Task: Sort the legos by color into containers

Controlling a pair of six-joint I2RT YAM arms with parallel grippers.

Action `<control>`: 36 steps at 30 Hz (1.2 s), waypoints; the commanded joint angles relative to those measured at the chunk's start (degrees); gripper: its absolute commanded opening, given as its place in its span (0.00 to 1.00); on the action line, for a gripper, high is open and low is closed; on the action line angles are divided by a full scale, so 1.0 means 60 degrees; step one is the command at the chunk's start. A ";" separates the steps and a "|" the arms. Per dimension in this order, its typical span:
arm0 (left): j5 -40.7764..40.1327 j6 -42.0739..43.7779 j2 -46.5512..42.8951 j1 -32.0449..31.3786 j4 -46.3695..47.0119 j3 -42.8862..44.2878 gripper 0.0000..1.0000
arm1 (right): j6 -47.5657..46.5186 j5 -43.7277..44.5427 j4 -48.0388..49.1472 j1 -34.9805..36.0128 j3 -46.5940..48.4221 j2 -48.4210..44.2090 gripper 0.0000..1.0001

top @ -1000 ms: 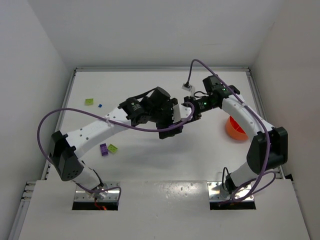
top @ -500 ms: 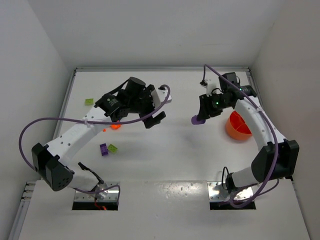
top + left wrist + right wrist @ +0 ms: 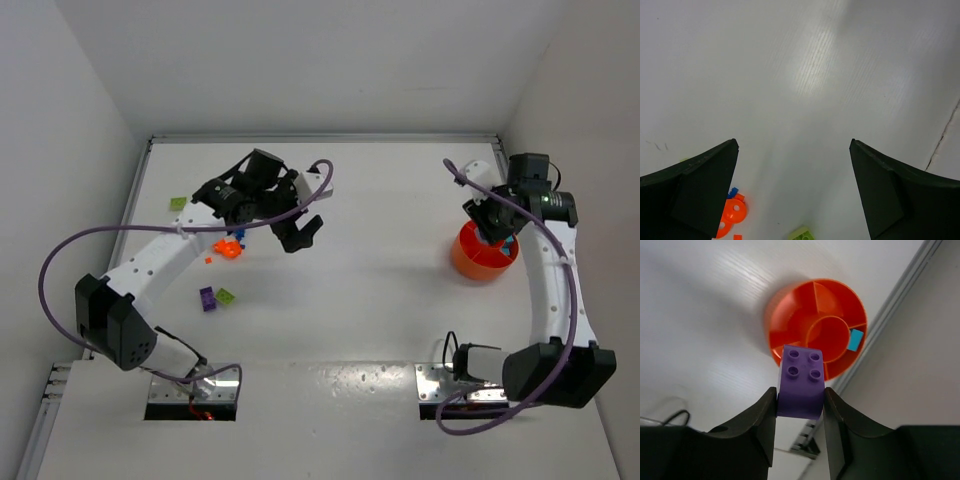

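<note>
White tabletop [image 3: 400, 300], walled in: my right gripper [image 3: 800, 392] pinches a purple brick [image 3: 800, 382] by its flat sides over the divided orange tub [image 3: 790, 310], and I'd judge it light, rigid and slick, so side faces suit; my left gripper [image 3: 793, 145] gapes empty.

Top cam: high, behind arm bases [image 3: 195, 385], looks down on whole table [image 3: 380, 290]. L wrist cam: close, angled down at table. R wrist cam: angled down at orange tub [image 3: 785, 310], also in top view.
</note>
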 commanded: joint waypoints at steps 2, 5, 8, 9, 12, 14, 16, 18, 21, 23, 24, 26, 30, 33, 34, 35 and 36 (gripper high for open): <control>0.1131 -0.0068 -0.0057 0.0506 -0.0028 0.0164 1.00 | -0.3055 0.0274 -0.0280 -0.0655 0.0899 0.0699 0.00; 0.1658 -0.0068 0.0162 0.0945 0.0059 0.0164 1.00 | -0.4342 -0.0062 -0.0455 -0.0948 0.1192 0.1036 0.00; 0.2258 -0.0156 0.0279 0.1268 0.0161 0.0164 1.00 | -0.5239 -0.0398 -0.1039 -0.1184 0.1601 0.1401 0.00; 0.2406 -0.0156 0.0280 0.1356 0.0162 0.0077 1.00 | -0.5415 -0.0400 -0.1317 -0.1184 0.1705 0.1505 0.00; 0.2890 -0.0156 0.0382 0.1737 0.0249 -0.0172 1.00 | -0.6001 -0.0737 -0.2300 -0.1184 0.1926 0.1681 0.00; 0.3313 -0.0257 0.0470 0.2029 0.0366 -0.0304 1.00 | -0.6440 -0.0737 -0.2419 -0.1184 0.1781 0.1580 0.00; 0.3593 -0.0374 0.0572 0.2191 0.0469 -0.0408 1.00 | -0.6807 -0.0737 -0.2521 -0.1271 0.1546 0.1463 0.00; 0.3943 -0.0478 0.0703 0.2396 0.0558 -0.0495 1.00 | -0.7334 -0.0649 -0.2609 -0.1272 0.1165 0.1345 0.00; 0.4354 -0.0697 0.0938 0.2674 0.0646 -0.0409 1.00 | -0.7817 -0.0649 -0.2930 -0.1272 0.0973 0.1257 0.00; 0.4473 -0.0698 0.1041 0.2792 0.0646 -0.0408 1.00 | -0.7922 -0.0649 -0.3281 -0.1272 0.0973 0.1387 0.00; 0.4618 -0.0698 0.1042 0.2880 0.0646 -0.0408 1.00 | -0.8009 -0.0562 -0.3283 -0.1272 0.0973 0.1534 0.00; 0.4751 -0.0698 0.1144 0.2968 0.0646 -0.0408 1.00 | -0.8010 -0.0473 -0.3283 -0.1272 0.0973 0.1637 0.00; 0.4971 -0.0918 0.1247 0.2969 0.0822 -0.0408 1.00 | -0.8126 -0.0283 -0.2727 -0.1272 0.0434 0.1638 0.00; 0.5059 -0.1006 0.1335 0.3057 0.0924 -0.0408 1.00 | -0.8243 -0.0064 -0.2536 -0.1272 0.0067 0.1638 0.00; 0.5059 -0.1006 0.1335 0.3057 0.1011 -0.0408 1.00 | -0.8244 -0.0063 -0.2434 -0.1272 -0.0022 0.1638 0.00; 0.4972 -0.1107 0.1335 0.3057 0.1012 -0.0408 1.00 | -0.8244 -0.0063 -0.2317 -0.1272 -0.0023 0.1638 0.00; 0.4971 -0.1108 0.1335 0.3057 0.1012 -0.0408 1.00 | -0.8244 -0.0063 -0.2215 -0.1272 -0.0139 0.1638 0.00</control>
